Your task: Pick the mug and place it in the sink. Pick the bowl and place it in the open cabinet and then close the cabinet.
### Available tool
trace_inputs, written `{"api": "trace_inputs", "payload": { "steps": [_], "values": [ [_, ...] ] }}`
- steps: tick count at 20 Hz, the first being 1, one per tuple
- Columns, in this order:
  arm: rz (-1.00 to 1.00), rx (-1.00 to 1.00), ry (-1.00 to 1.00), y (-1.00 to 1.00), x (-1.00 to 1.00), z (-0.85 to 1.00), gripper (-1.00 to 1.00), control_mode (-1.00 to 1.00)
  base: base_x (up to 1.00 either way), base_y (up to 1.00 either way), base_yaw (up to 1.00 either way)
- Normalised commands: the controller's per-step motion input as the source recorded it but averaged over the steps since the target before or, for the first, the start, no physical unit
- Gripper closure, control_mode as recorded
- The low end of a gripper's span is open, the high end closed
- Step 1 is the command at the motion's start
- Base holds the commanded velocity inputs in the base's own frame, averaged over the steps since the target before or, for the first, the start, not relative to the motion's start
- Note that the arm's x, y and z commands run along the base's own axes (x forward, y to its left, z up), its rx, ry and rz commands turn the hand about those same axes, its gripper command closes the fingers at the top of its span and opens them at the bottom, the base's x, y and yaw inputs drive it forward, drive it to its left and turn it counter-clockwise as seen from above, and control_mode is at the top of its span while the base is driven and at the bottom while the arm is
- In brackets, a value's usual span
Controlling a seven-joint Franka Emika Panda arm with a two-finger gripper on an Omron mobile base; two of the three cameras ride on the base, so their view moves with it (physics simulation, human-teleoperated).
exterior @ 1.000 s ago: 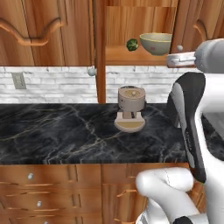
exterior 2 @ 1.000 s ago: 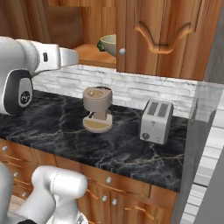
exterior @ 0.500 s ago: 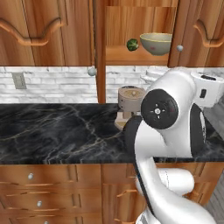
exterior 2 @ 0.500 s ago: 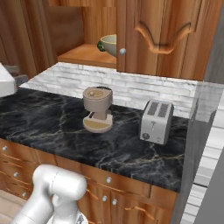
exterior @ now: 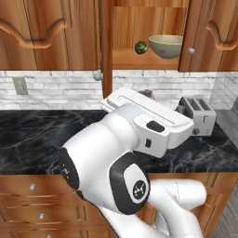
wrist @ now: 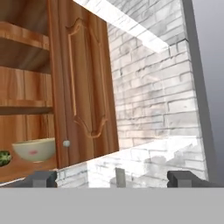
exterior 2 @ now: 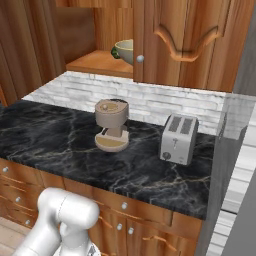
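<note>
The pale olive bowl (exterior: 165, 45) stands on the wooden shelf of the open upper cabinet (exterior: 135, 58), beside a small green ball (exterior: 140, 47). In the right base view the bowl (exterior 2: 125, 50) peeks out from behind the cabinet's right door (exterior 2: 182, 40). Through the hand view I see the bowl (wrist: 34, 149) at lower left, well away from me, with the door (wrist: 85, 83) to its right. My gripper (wrist: 111, 178) is open with nothing between its fingertips (wrist: 41, 178). The mug and the sink are out of view.
A beige coffee machine (exterior 2: 112, 125) and a silver toaster (exterior 2: 178, 138) stand on the black marble counter (exterior 2: 60, 135). My arm's big white elbow (exterior: 107, 172) blocks the counter's middle in the left base view. The open left door's edge (exterior: 107, 46) juts out toward me.
My arm has pulled back from the shelf by the bowl and swung low in front of the left camera. The gripper stays open and the bowl has not moved.
</note>
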Motion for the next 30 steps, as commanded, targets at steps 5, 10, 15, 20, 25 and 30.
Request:
{"api": "trace_inputs", "payload": {
  "steps": [5,10,15,20,25,30],
  "values": [
    [-0.18,-0.08,-0.02,0.96,0.35,0.0,-1.0,-1.0,0.0,0.0,0.0],
    [-0.16,-0.1,0.0,0.96,0.45,0.0,-1.0,-1.0,0.0,0.0,0.0],
    [-0.13,-0.07,0.02,0.69,0.65,0.0,-1.0,-1.0,0.0,0.0,0.0],
    [-0.17,0.01,0.05,0.27,0.93,0.0,-1.0,-1.0,0.0,0.0,0.0],
    [-0.33,0.11,0.0,-0.01,0.59,0.0,-1.0,-1.0,0.0,0.0,0.0],
    [-0.24,0.07,0.0,0.0,0.43,0.01,-1.0,-1.0,0.0,0.0,0.0]
  ]
}}
